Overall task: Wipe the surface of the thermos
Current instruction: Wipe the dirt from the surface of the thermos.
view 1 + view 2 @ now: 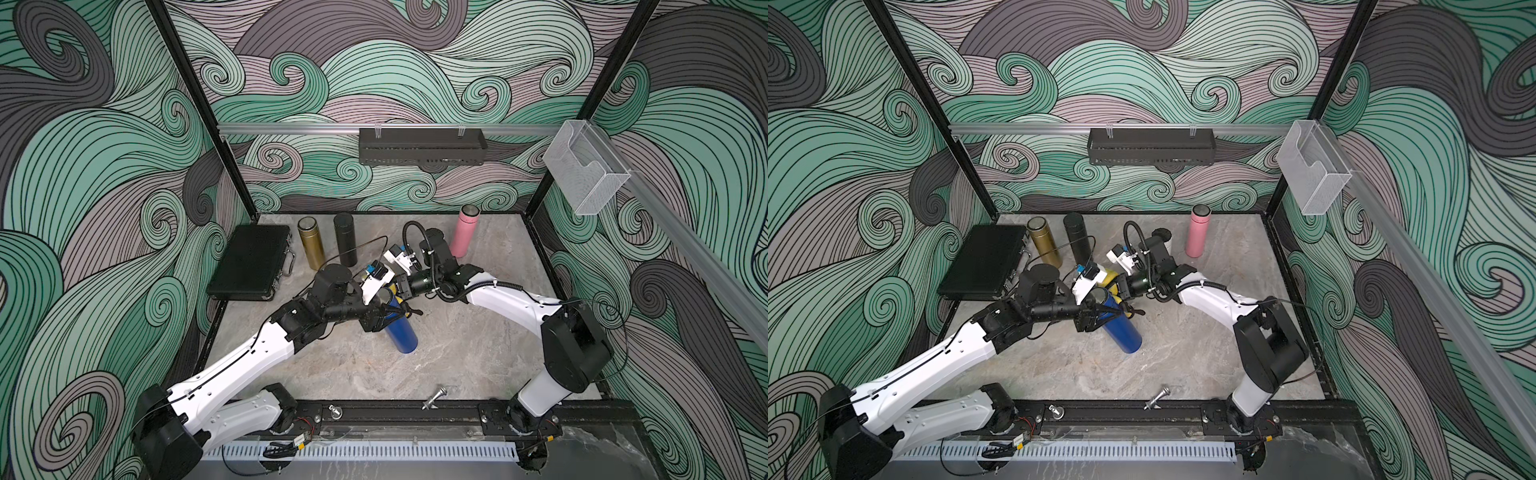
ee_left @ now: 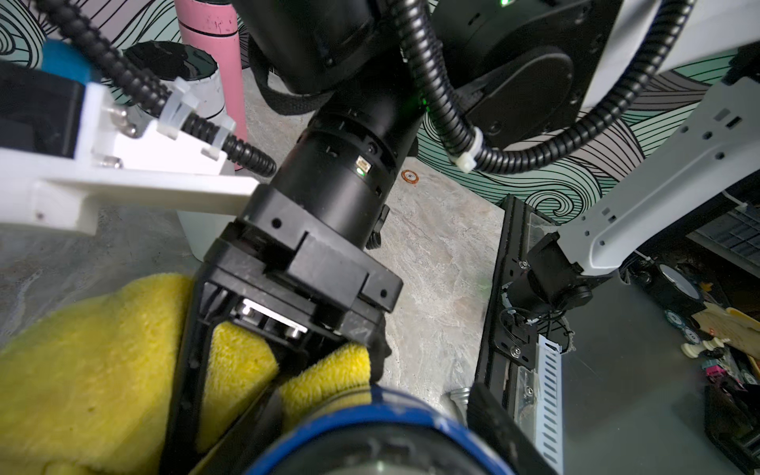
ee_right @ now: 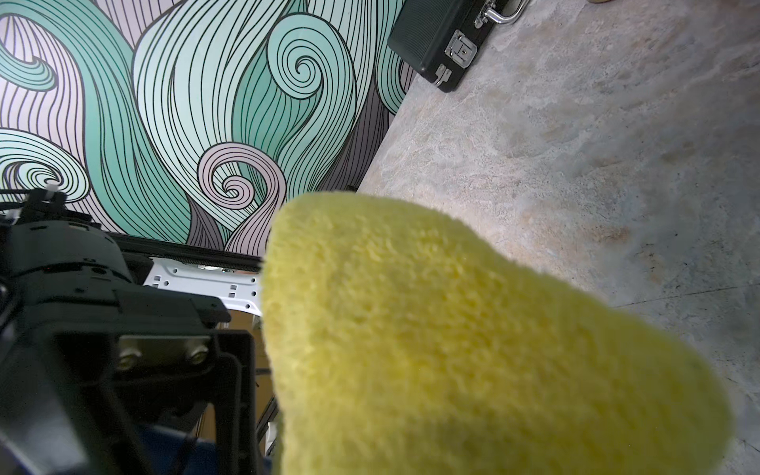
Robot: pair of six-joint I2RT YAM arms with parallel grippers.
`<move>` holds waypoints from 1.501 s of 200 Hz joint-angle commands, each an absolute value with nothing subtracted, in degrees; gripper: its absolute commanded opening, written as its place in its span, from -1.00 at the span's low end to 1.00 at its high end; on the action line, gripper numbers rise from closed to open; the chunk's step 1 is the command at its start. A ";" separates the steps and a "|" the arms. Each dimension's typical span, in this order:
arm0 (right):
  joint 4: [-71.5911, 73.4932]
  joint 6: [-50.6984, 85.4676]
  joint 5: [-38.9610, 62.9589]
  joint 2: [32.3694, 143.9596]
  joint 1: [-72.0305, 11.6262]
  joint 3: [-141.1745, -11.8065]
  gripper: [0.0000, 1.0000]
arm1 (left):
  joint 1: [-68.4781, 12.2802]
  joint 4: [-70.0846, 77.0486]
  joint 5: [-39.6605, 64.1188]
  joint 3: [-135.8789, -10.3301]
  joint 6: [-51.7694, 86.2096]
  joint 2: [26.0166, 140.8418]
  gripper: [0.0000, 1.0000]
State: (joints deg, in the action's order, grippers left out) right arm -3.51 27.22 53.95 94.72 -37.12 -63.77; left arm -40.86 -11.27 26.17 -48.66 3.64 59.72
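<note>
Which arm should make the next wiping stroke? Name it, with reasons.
Right. The right gripper is shut on the yellow cloth, at the blue thermos; the left gripper grips that tilted thermos, likely steadying it.

Both top views are looking steeply down from high over the front edge toward the back wall, taking in the whole bench (image 1: 457, 365) and sharing almost everything. The left wrist camera is sitting close to the blue thermos (image 2: 370, 415), facing the right arm (image 2: 329, 185), the yellow cloth (image 2: 82, 370) and the pink thermos (image 2: 209, 33) beyond. The right wrist camera is hovering right against that cloth, facing the black case (image 3: 432, 37), which is also showing left of centre in both top views.
</note>
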 commanded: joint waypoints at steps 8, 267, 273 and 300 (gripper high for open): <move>-4.23 26.88 53.41 93.78 -38.22 -58.07 -1.00 | -40.78 -5.18 22.93 -50.95 3.91 57.16 -1.00; 13.67 19.20 -8.04 72.11 -59.40 -43.59 -1.00 | -40.87 -19.18 -5.69 -65.30 30.55 67.27 -1.00; 14.33 19.27 -8.56 72.92 -59.45 -43.59 -1.00 | -40.86 -19.38 -5.63 -65.37 31.22 66.99 -1.00; 10.06 20.95 -12.87 75.50 -59.75 -43.67 -1.00 | -40.84 -20.21 -5.91 -65.06 34.01 65.47 -1.00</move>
State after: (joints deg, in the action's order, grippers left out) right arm 8.67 19.07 -4.16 73.84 -59.29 -43.22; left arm -40.84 -20.99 -4.62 -62.59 28.86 68.97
